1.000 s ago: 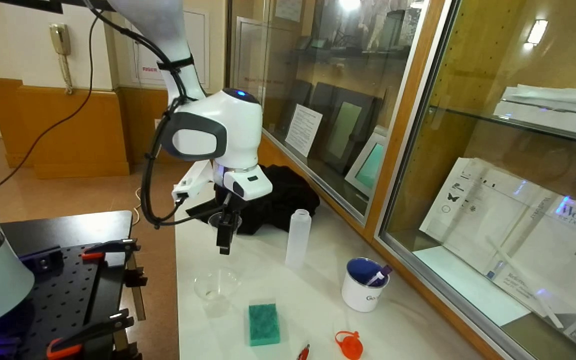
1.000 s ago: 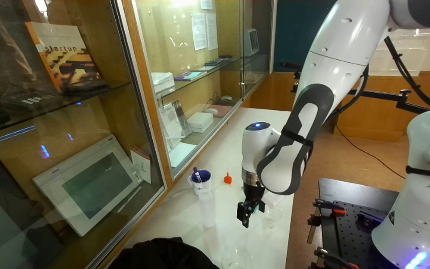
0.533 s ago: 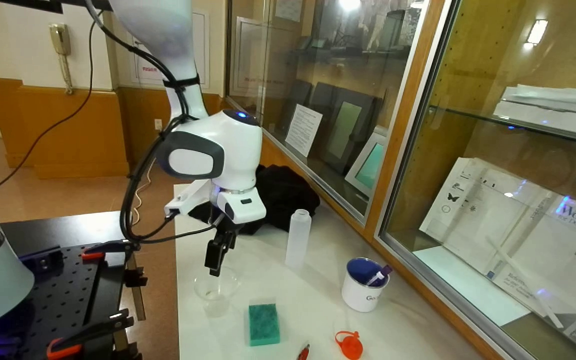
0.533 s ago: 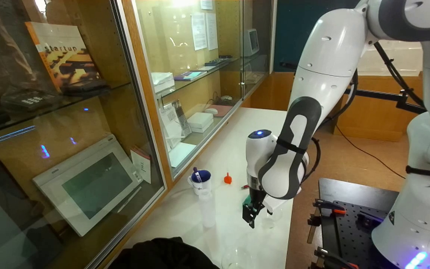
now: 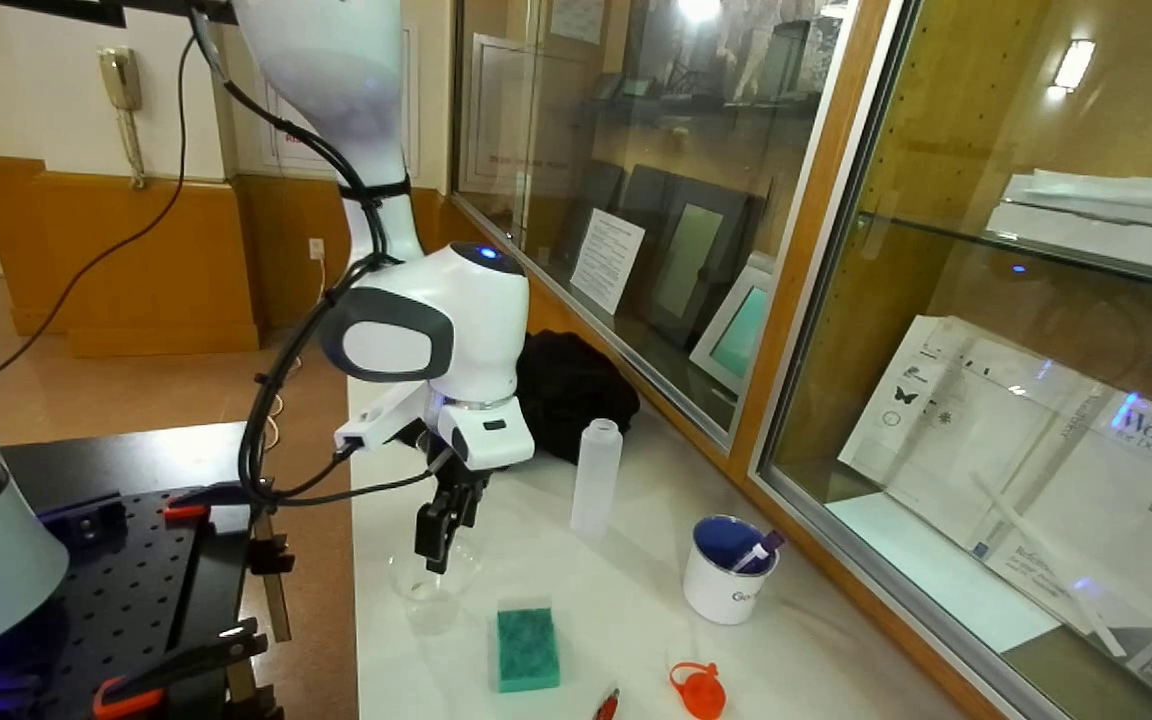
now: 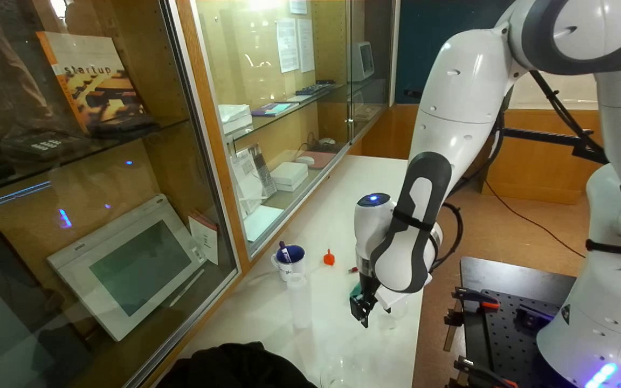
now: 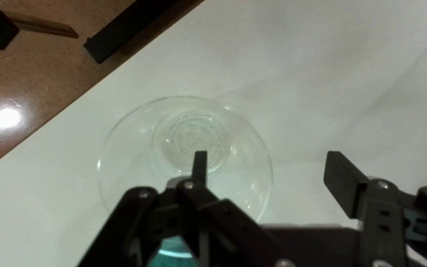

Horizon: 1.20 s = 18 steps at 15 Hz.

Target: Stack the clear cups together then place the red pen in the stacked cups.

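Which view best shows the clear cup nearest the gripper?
Wrist view. It looks down on the cup and shows its base and most of its rim, though the gripper hides the rest. Both exterior views give only a faint outline of it against the white table.

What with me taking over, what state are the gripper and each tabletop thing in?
Gripper: open, empty
Clear cup by gripper: upright, unstacked
Other clear cup: apart, partly out of frame
Red pen: lying down
Mug: upright
Marker: leaning in mug
Bottle: upright
Orange cap: lying loose
Sponge: lying flat
Black cloth: crumpled
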{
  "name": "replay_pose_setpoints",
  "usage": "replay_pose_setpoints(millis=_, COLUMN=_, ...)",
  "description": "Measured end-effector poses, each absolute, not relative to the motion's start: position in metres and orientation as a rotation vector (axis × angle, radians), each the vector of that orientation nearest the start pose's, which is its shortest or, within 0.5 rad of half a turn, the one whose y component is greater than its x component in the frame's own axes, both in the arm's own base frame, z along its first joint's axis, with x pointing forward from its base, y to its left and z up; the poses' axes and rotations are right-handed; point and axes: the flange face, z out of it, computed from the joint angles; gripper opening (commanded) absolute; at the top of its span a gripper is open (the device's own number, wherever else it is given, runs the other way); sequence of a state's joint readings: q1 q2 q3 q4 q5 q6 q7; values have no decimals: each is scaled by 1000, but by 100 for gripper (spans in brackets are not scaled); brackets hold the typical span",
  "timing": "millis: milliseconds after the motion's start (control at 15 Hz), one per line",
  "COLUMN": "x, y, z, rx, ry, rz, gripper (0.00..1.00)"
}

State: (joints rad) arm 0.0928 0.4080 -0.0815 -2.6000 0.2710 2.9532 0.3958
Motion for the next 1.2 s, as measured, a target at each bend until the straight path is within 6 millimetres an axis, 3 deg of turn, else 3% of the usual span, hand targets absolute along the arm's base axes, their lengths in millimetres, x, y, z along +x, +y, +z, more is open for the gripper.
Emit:
replay_pose_setpoints(millis=467, x=422, y=-16, z=109, rx=-3007, ry=997, rz=32, gripper=1)
replay_pose_setpoints(millis=867, x=426, y=-12, z=122, rx=-3074, ry=934, rz=-30, gripper=1)
replay_pose_setpoints(millis=1200, x=423, y=7, z=157, rx=-3140, ry=767, rz=-122, gripper=1)
